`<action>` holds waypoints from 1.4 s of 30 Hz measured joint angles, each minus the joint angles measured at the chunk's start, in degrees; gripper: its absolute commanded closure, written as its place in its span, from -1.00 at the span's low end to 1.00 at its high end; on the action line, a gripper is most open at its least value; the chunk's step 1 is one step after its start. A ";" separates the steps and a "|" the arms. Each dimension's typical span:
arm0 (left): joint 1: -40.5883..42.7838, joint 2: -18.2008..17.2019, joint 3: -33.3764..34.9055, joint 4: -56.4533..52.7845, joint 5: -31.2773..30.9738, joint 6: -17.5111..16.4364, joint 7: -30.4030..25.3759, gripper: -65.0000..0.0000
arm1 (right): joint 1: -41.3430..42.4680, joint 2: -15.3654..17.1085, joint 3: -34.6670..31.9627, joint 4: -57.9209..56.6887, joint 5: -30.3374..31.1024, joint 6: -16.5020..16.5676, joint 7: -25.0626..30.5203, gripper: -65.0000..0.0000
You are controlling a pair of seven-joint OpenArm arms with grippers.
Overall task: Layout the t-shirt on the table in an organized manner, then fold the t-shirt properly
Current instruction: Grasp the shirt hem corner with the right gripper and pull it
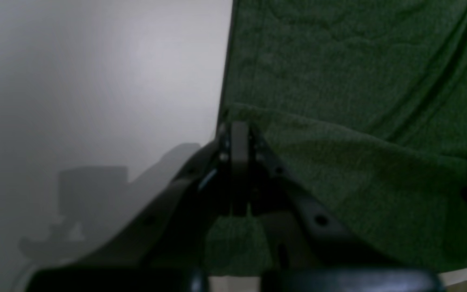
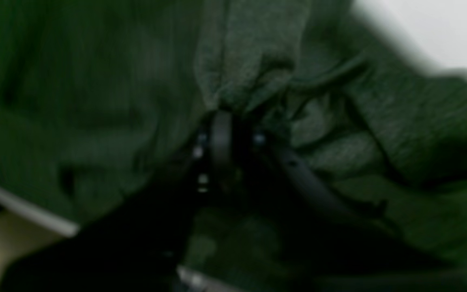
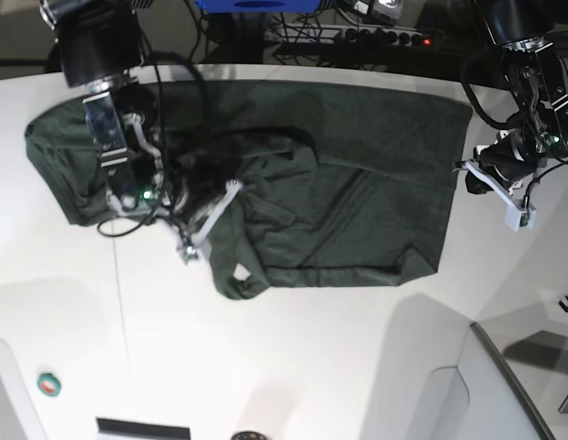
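Observation:
The dark green t-shirt (image 3: 357,183) lies spread across the white table (image 3: 266,348), flat on its right half and bunched in folds at its left middle. My left gripper (image 3: 465,170) is at the shirt's right edge. In the left wrist view the left gripper (image 1: 239,125) is shut and empty just above the edge of the t-shirt (image 1: 359,81) beside bare table (image 1: 75,81). My right gripper (image 3: 231,190) sits on the bunched part. In the blurred right wrist view, t-shirt (image 2: 95,81) fabric gathers at the right gripper (image 2: 233,115); whether the jaws still pinch it is unclear.
A small green-and-red round object (image 3: 49,383) lies near the front left edge. Cables and a power strip (image 3: 357,32) run behind the table. A grey panel (image 3: 513,385) stands at the front right, with a small dark hook (image 3: 566,302) near it.

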 measured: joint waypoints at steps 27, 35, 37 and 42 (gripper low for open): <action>-0.66 0.44 -0.09 -2.89 -0.07 0.00 -0.02 1.00 | 25.53 -3.93 0.11 -40.76 -0.46 -0.02 19.43 0.14; -0.63 0.33 -0.11 -2.89 -0.22 0.02 0.02 1.00 | 26.64 -3.98 0.11 -45.64 -0.42 -0.02 23.56 0.15; -0.61 0.26 -0.15 -2.89 -0.28 0.00 -0.07 1.00 | 27.45 -4.13 0.11 -48.39 -0.42 0.13 26.34 0.31; -0.59 0.13 -0.15 -2.89 -0.24 0.00 0.00 1.00 | 27.61 -4.48 0.52 -49.64 -0.04 0.11 27.67 0.98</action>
